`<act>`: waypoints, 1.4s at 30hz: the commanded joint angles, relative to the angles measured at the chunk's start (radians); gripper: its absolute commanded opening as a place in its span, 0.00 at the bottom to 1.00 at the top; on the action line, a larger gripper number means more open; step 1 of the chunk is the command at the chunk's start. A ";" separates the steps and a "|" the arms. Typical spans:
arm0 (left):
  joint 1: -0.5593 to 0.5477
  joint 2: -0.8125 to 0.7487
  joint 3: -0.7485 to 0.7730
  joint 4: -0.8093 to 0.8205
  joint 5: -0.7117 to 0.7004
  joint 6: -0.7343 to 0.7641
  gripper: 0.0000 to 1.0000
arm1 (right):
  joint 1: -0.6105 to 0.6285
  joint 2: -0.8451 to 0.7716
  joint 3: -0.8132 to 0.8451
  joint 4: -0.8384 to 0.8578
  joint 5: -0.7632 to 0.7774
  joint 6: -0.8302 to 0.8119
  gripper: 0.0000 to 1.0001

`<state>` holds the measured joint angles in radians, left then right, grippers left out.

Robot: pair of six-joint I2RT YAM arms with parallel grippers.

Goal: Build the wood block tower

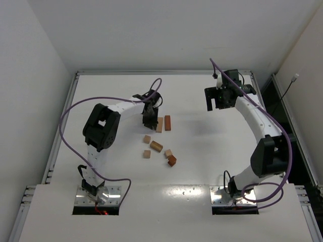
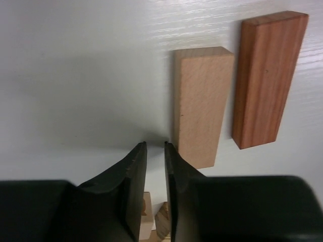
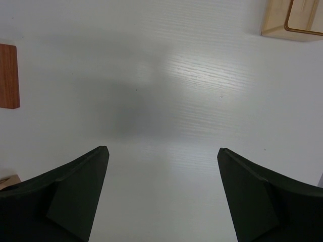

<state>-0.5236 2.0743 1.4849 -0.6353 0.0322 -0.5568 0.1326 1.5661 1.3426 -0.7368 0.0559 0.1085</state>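
Note:
No tower stands; the wood blocks lie loose mid-table. A tan bar (image 1: 159, 124) and a reddish-brown bar (image 1: 167, 122) lie side by side. Nearer the arms are a tan cube (image 1: 147, 138), a cylinder (image 1: 156, 146), another tan cube (image 1: 146, 154), a tan cube (image 1: 168, 153) and a reddish cube (image 1: 172, 160). My left gripper (image 1: 149, 119) hangs low just left of the tan bar (image 2: 202, 106), its jaws almost together and empty (image 2: 154, 145); the reddish bar (image 2: 267, 78) lies beyond. My right gripper (image 1: 214, 104) is wide open and empty (image 3: 162, 149) over bare table at the far right.
The white table has a raised rim (image 1: 161, 72) at the back and sides. The right wrist view shows the reddish bar's end (image 3: 8, 75) at its left edge and a tan object with an orange line (image 3: 295, 17) in the top right corner.

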 commanded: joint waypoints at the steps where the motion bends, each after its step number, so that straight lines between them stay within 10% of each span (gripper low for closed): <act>1: -0.019 0.033 0.029 0.011 0.020 0.003 0.19 | -0.005 0.002 0.023 0.028 0.018 -0.004 0.86; 29: -0.010 0.119 0.143 0.011 -0.043 0.012 0.30 | -0.005 0.011 0.023 0.028 0.009 -0.004 0.86; 42: 0.184 -0.230 0.020 0.000 -0.204 0.082 0.46 | 0.013 -0.011 0.013 0.008 -0.083 -0.104 0.87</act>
<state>-0.4435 1.9808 1.4975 -0.6571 -0.1219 -0.5381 0.1341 1.5723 1.3426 -0.7357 0.0536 0.0669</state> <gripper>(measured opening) 0.416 0.865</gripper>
